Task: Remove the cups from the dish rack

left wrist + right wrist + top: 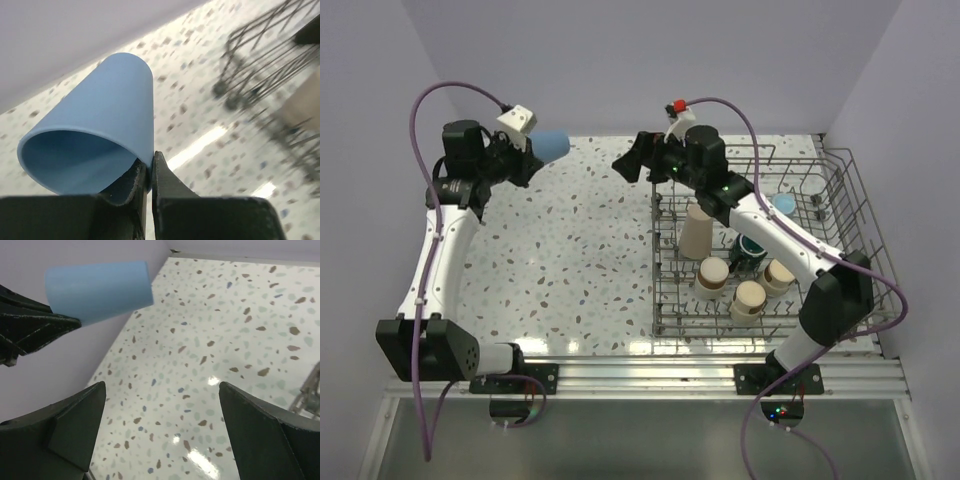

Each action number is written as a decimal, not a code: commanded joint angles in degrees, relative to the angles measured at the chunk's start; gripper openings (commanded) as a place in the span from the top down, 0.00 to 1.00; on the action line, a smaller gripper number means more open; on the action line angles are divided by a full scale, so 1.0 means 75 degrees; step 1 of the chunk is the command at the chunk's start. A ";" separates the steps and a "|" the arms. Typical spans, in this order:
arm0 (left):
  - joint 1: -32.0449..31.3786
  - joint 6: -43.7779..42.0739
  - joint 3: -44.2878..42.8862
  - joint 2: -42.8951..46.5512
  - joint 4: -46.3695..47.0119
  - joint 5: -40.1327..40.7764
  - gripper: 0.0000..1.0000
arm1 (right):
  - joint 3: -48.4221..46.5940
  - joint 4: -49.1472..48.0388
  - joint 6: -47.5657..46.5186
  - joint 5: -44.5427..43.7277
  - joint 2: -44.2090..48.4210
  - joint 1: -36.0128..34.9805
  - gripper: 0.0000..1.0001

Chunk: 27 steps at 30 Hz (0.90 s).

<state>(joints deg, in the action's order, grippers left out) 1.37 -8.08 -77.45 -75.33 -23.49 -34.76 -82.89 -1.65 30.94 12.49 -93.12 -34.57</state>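
My left gripper (530,153) is shut on the rim of a light blue tumbler (553,146), which it holds on its side above the far left of the table. In the left wrist view one finger is inside the tumbler (95,125) and the other outside, pinching its wall. My right gripper (626,163) hovers open and empty just left of the dish rack (840,190). From the right wrist view the tumbler (97,290) lies ahead, apart from the right gripper (162,390). Inside the rack stand a tall beige tumbler (697,228), a dark teal mug (748,250) and short beige cups (750,297).
A light blue mug (782,205) sits at the rack's far side. The speckled tabletop (580,240) stretches between the two arms. Lilac walls close in at the back and both sides. The right arm reaches over the rack's left part.
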 commanded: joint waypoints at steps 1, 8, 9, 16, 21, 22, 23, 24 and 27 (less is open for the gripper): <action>0.0029 -0.2750 -0.0664 -0.0442 -0.1800 0.2464 1.00 | -0.0103 0.0641 -0.0819 -0.0564 0.0615 0.0003 0.02; -0.0111 -0.4524 -0.1649 -0.1369 -0.3604 0.3019 1.00 | -0.0080 0.1415 -0.1698 -0.0739 0.0850 0.0003 0.02; -0.0147 -0.4583 -0.1870 -0.1509 -0.3734 0.3122 1.00 | -0.0080 0.1589 -0.1781 -0.0798 0.0885 0.0003 0.02; -0.2127 -0.4701 -0.2726 -0.3138 -0.4310 0.4400 1.00 | -0.0093 0.2469 -0.2635 -0.1442 0.1270 0.0027 0.02; -0.2162 -0.4900 -0.4656 -0.4951 -0.5175 0.5183 1.00 | -0.0022 0.2879 -0.3011 -0.1654 0.1728 0.0085 0.02; -0.2163 -0.4981 -0.4894 -0.5188 -0.5340 0.5267 1.00 | 0.0025 0.2915 -0.3093 -0.1654 0.1787 0.0097 0.02; -0.2163 -0.5040 -0.5221 -0.5376 -0.5573 0.5326 1.00 | 0.0037 0.2939 -0.3163 -0.1758 0.1903 0.0109 0.02; -0.2163 -0.5110 -0.5305 -0.5621 -0.5610 0.5466 1.00 | 0.0106 0.2974 -0.3211 -0.1782 0.1962 0.0109 0.02; -0.2163 -0.5473 -0.5528 -0.5974 -0.5681 0.5642 1.00 | 0.0259 0.2997 -0.3351 -0.1888 0.2162 0.0121 0.02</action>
<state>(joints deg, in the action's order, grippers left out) -15.11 -45.17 -114.80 -118.78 -61.30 3.25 -82.19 19.79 8.67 0.54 -79.53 -33.95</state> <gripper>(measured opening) 0.059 0.983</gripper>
